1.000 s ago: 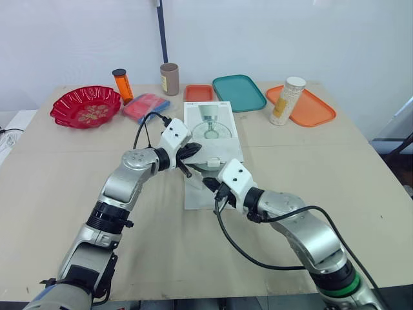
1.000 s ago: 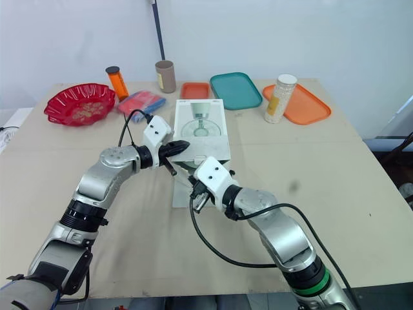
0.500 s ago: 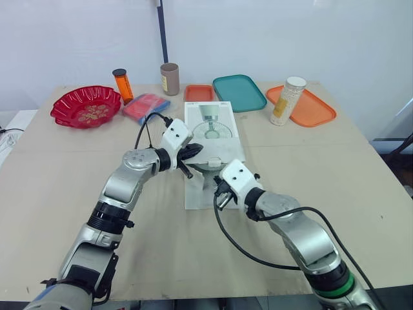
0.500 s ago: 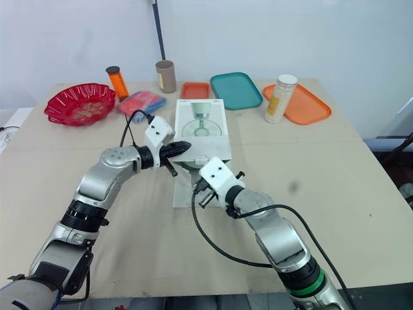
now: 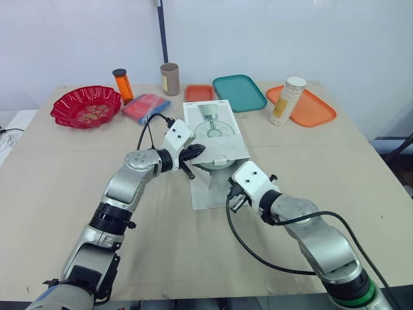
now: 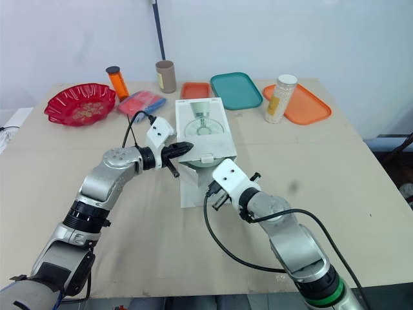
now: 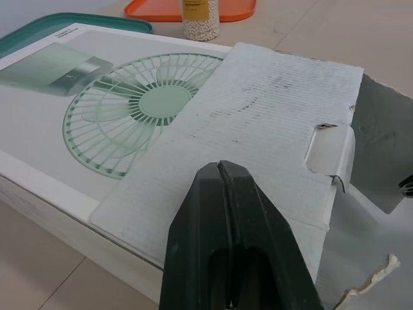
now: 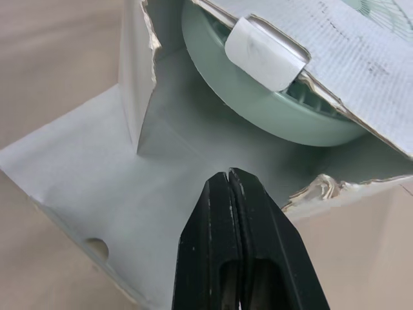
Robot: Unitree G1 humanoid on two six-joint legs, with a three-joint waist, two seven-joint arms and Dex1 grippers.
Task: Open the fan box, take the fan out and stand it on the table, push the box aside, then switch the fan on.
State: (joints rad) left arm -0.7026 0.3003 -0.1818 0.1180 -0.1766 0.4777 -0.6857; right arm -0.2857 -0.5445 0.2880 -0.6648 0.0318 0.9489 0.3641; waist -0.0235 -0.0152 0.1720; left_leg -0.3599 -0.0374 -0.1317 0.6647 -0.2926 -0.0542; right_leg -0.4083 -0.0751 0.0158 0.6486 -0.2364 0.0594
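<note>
Two claws, both closed and empty, at the opened fan box [image 5: 213, 126]. On left, left gripper [image 7: 221, 165], fingers pressed together, over the upper flap [image 7: 258, 129]. In middle of the table [image 5: 64, 161], box with near end open, green fan [image 8: 245, 97] lying inside. On right, right gripper [image 8: 227, 175], fingers together, above the lower flap [image 8: 97, 194].

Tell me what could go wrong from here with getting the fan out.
1. The fan sits under the upper flap; the flap may catch it as it is drawn out.
2. The torn edge of the box mouth could snag it or rip further.
3. The left gripper and the right gripper are both shut, holding nothing, so the box may slide with the fan.
</note>
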